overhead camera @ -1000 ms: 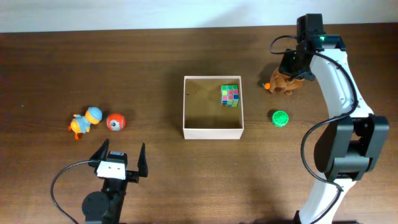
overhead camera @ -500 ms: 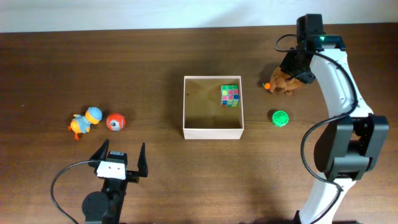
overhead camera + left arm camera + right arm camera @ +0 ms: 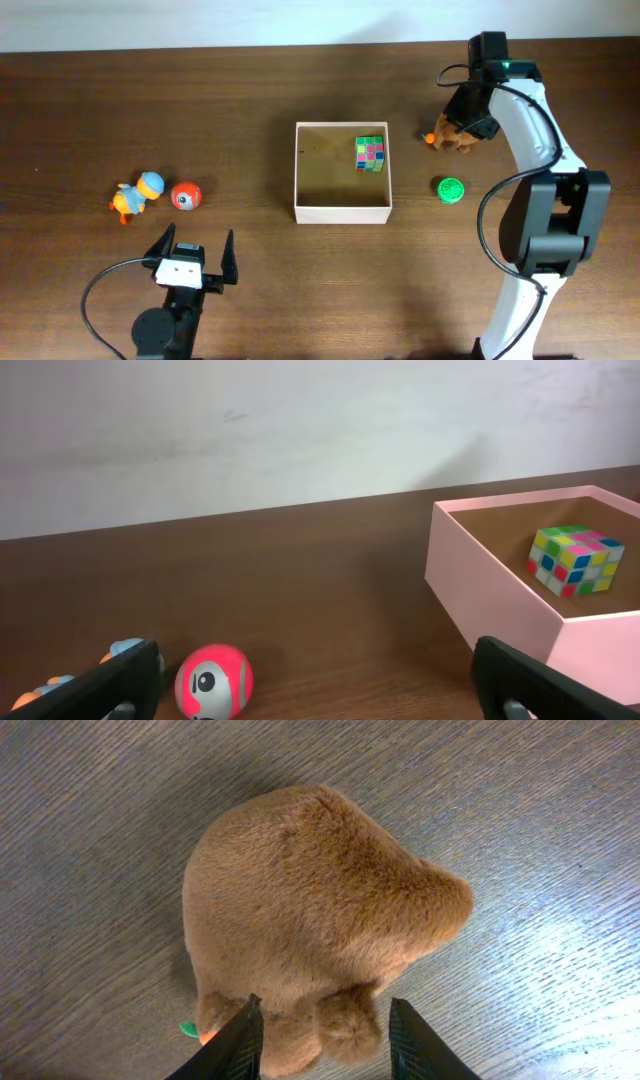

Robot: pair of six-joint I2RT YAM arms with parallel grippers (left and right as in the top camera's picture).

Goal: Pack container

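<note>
A: Biggest first, what's there?
B: Brown wood surface [image 3: 100, 100], runs the full overhead view. Container [image 3: 342, 212] sits about mid-surface, between the two arms.
A: Which way's it facing? Long axis?
B: It's square, so no long axis. Open side up, walls square w/ the surface edges, tan floor showing. On the left wrist cam it's ahead & to the right, near corner [image 3: 480, 585] toward the lens.
A: Arms?
B: Right tool [image 3: 468, 110] is at the far right of the surface, over a brown plush toy [image 3: 458, 135]. The wrist cam looks straight down at the plush [image 3: 310, 910]. Right tool [image 3: 322, 1020] has its jaws apart w/ a small nub of the plush between the tips. Can't tell if they touch it. Left tool [image 3: 192, 258] is raised at the near left, jaws wide apart, nothing held; same on its own cam [image 3: 320, 675].
A: Anything in the box?
B: Only a Rubik's cube [image 3: 371, 154], far-right corner, close to the right wall [image 3: 575, 558].
A: Small stuff?
B: A duck toy [image 3: 135, 194] and red ball [image 3: 186, 196] are side by side on the left, well apart from the container; the ball [image 3: 214, 681] is right in front of the left cam. A green round toy [image 3: 450, 189] lies to the right of the container, near side of the plush.
</note>
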